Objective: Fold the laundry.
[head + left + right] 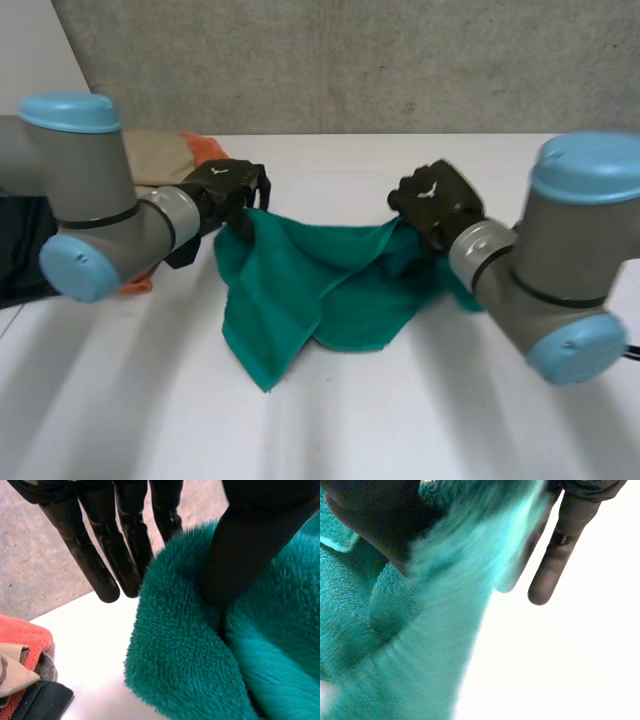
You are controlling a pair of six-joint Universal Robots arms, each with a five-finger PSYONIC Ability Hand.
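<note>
- The green towel (310,290) sags between both hands, its lowest corner drooping toward the near part of the white table (400,430). It is probably raised to open it out before a fold.
- The left hand (225,190) pinches the towel's upper left corner, thumb (245,555) pressed into the fleece against straight fingers (100,570). Its arm reaches in from the left.
- The right hand (437,200) grips the towel's right edge between thumb and fingers (555,565).
- Far left, a beige cloth (160,155) and an orange cloth (205,148) lie waiting.
</note>
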